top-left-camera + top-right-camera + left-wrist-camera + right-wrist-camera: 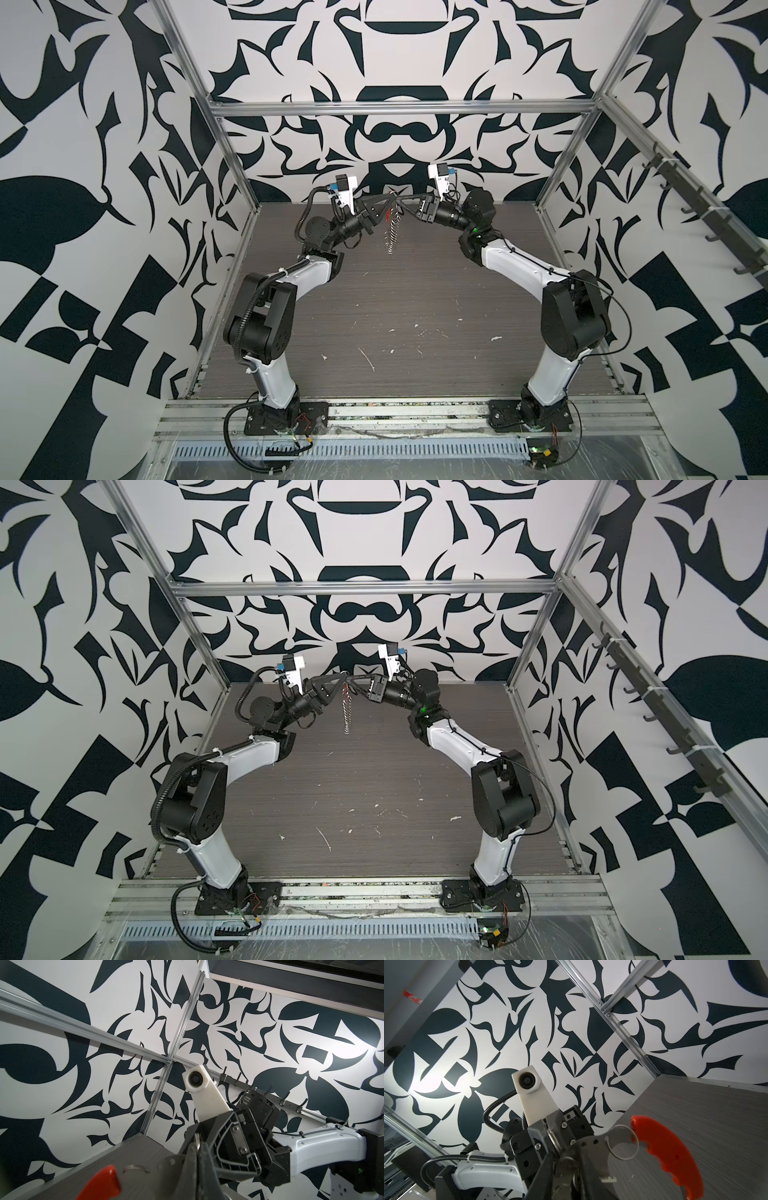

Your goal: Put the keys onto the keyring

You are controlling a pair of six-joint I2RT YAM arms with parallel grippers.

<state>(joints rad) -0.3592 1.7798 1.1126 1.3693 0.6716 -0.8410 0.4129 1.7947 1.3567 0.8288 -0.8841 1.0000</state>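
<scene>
1. Both arms are raised over the back of the table. The left pincer and right pincer meet tip to tip, almost touching.
2. In both top views the keyring hangs in the air directly under that meeting point. Its silvery links dangle straight down, clear of the tabletop.
3. The left pincer is clamped tight. On its wrist view I see a silver loop at the keyring's top pinched between its fingers.
4. The red plastic section curves out just beside the right pincer, and the small split ring sits at its upper end.
5. The right pincer's gap is narrow and crowded with metal. I cannot tell whether it grips anything.
6. I cannot pick out the black key among the dark fingers.
</scene>
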